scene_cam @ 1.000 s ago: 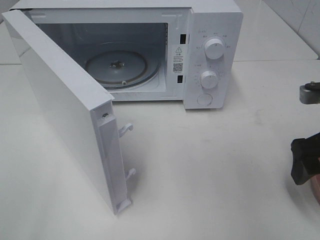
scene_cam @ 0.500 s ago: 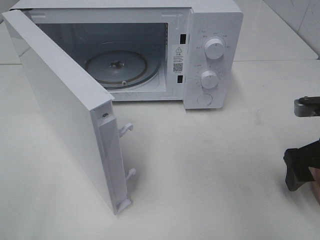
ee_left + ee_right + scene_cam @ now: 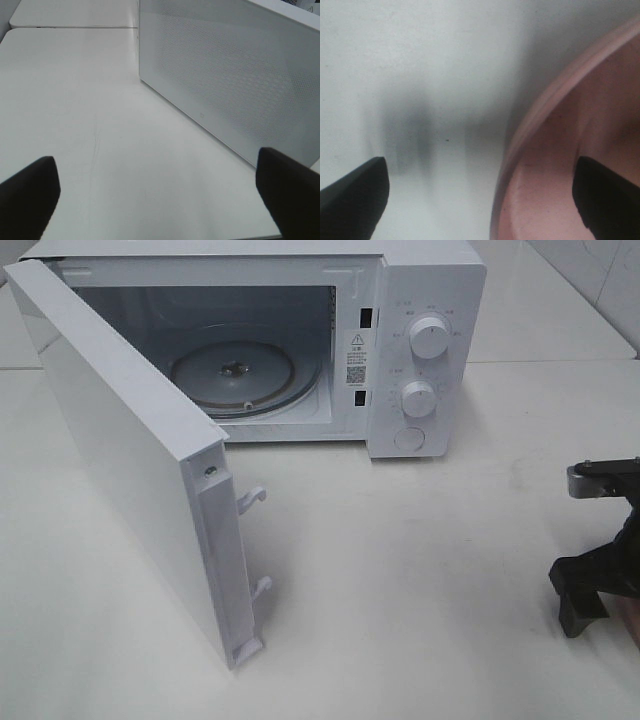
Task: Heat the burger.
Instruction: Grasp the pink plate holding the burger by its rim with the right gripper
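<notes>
white table [image 3: 450,570], open microwave [image 3: 420,340] (door [image 3: 120,460] swung wide)

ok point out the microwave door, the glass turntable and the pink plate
microwave door [image 3: 120,440], exterior high view, on its broad white face
glass turntable [image 3: 200,375], exterior high view, on the glass beside the hub
pink plate [image 3: 555,190], right wrist view, on its inner surface

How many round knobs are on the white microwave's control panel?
2. One white round knob sits at the top of the white microwave's control panel, the other directly below it. The flat round button beneath them is not a knob. None looks hidden.
</notes>
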